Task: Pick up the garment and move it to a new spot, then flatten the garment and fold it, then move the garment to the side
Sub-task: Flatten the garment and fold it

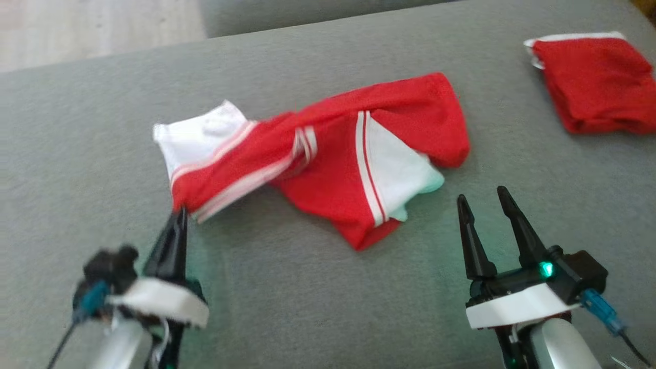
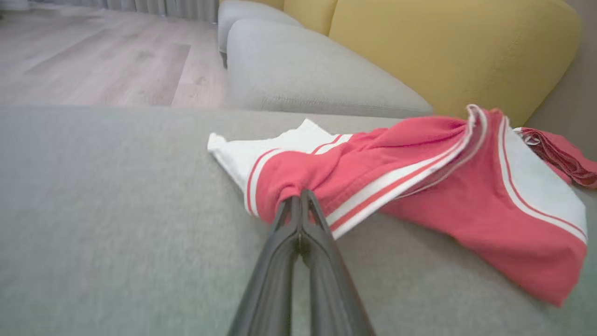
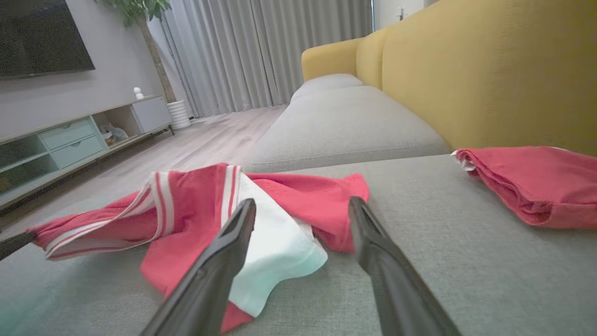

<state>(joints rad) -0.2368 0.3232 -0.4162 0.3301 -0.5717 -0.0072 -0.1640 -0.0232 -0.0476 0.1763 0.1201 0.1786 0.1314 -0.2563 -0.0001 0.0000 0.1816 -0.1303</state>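
The garment is a red piece with white panels and white stripes, lying crumpled in the middle of the grey sofa seat. My left gripper is shut on the garment's near left corner, and the cloth there is lifted slightly. In the left wrist view the closed left gripper pinches a bunched red fold of the garment. My right gripper stands open just to the right of the garment's white panel, apart from it. From the right wrist, the right gripper is spread short of the garment.
A second red cloth, folded, lies at the far right of the seat, also visible as the folded red cloth. The yellow sofa back rises behind. Another grey cushion adjoins at the back, with wooden floor beyond.
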